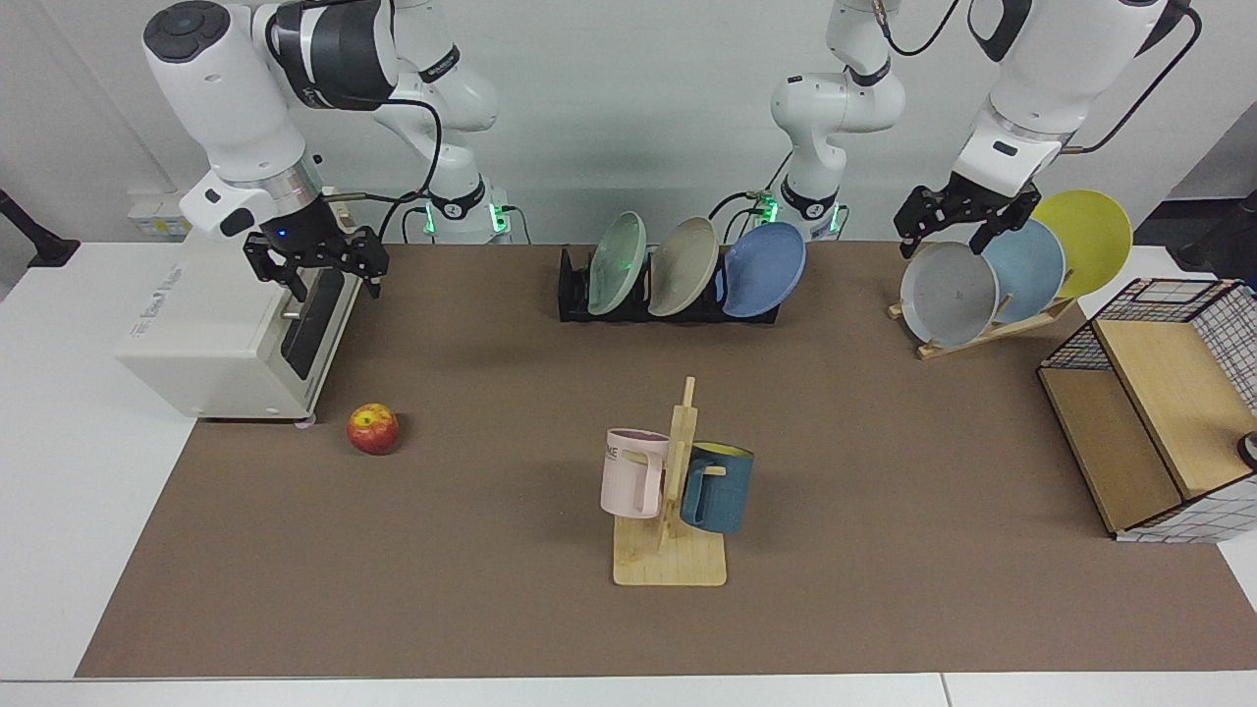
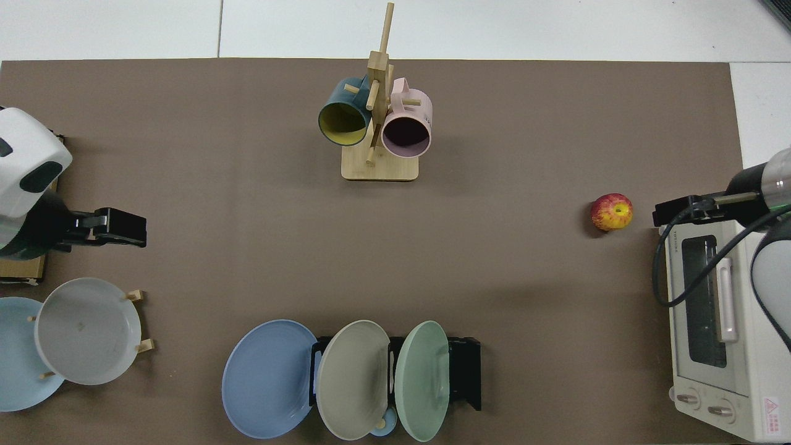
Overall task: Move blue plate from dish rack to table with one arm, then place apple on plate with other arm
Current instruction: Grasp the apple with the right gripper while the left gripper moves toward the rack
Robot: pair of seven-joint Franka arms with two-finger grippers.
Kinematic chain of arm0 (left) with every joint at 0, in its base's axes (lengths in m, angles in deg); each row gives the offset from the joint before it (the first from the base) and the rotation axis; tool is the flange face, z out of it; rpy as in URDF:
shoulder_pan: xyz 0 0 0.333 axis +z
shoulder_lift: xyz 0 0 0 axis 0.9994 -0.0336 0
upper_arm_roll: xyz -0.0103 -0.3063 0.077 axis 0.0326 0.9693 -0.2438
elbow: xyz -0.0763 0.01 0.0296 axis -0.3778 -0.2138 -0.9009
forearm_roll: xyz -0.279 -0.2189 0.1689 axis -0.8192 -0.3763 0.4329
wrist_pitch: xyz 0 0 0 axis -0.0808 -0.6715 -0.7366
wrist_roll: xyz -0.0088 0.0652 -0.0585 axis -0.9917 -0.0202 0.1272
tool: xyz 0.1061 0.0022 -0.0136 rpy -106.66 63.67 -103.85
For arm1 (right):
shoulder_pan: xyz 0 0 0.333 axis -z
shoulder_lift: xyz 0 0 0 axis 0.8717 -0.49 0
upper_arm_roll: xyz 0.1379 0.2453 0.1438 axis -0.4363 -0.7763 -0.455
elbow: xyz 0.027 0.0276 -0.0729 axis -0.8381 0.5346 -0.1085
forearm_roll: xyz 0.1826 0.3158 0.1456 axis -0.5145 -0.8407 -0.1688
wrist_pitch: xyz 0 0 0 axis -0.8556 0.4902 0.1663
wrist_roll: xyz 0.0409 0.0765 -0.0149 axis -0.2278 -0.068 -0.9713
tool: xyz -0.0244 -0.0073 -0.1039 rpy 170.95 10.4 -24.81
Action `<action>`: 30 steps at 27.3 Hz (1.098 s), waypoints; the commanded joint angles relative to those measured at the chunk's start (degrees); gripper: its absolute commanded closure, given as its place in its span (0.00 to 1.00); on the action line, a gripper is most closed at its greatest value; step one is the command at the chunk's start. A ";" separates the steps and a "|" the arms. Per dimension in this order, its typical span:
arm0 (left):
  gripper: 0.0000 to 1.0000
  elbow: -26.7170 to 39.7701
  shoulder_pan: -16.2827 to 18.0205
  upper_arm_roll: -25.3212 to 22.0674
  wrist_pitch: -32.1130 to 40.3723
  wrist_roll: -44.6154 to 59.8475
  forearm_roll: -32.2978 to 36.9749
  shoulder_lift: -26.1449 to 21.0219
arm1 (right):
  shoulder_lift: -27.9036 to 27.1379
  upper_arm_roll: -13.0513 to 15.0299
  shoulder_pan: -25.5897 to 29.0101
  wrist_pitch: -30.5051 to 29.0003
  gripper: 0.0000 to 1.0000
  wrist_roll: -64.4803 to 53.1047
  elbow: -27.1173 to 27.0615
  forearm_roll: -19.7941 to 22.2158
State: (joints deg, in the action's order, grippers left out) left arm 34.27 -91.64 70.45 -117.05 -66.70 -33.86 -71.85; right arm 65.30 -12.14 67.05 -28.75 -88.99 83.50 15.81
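Observation:
The blue plate [image 1: 764,269] [image 2: 269,378] leans on edge in the end slot of the black dish rack [image 1: 573,295] [image 2: 465,374], beside a beige and a pale green plate. The apple [image 1: 373,429] [image 2: 611,212] lies on the table's brown mat [image 1: 471,589] in front of a toaster oven. My right gripper [image 1: 336,283] [image 2: 675,213] hangs open above the oven's door side, higher than the apple and behind it. My left gripper [image 1: 941,244] [image 2: 120,228] hangs open high above the mat, in front of the grey plate on the wooden stand, away from the dish rack.
A white toaster oven [image 1: 226,344] [image 2: 710,327] stands at one end. A wooden plate stand [image 1: 982,329] holds grey, sky-blue and yellow plates. A wooden mug tree [image 1: 673,511] [image 2: 377,123] with a pink and a dark blue mug stands mid-mat. A wire-and-wood shelf [image 1: 1159,432] sits beyond the stand.

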 commanded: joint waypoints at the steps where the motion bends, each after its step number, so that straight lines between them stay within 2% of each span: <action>1: 0.00 3.17 -0.48 -0.25 -1.38 -0.73 -0.65 2.19 | 0.45 -0.31 0.29 -0.77 0.00 0.38 0.11 -0.57; 5: 0.00 3.88 -0.57 -0.08 -1.65 -0.83 -0.65 2.73 | 0.62 -0.22 0.29 -0.95 0.00 0.55 0.63 -0.39; 9: 0.00 4.93 -0.57 0.01 -1.65 -1.27 -0.65 3.16 | -0.52 -0.22 0.90 -4.89 0.00 0.99 0.99 -0.39; 16: 0.00 8.53 -0.92 0.45 -2.08 -1.18 -0.74 5.62 | -6.84 -0.22 0.73 -10.70 0.00 2.57 0.11 -0.57; 25: 0.00 15.21 -6.19 0.45 -4.02 -1.53 -0.65 10.46 | -14.84 -0.22 1.43 -18.79 0.00 2.75 0.37 -0.57; 30: 0.00 17.50 -7.51 0.45 -3.76 -1.44 -0.65 11.78 | -17.13 -0.13 1.43 -22.12 0.00 2.66 2.12 0.48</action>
State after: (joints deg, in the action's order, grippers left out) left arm 46.81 -97.71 71.52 -119.08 -67.65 -34.09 -63.59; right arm 50.06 -11.74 67.79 -47.78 -87.23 84.45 15.73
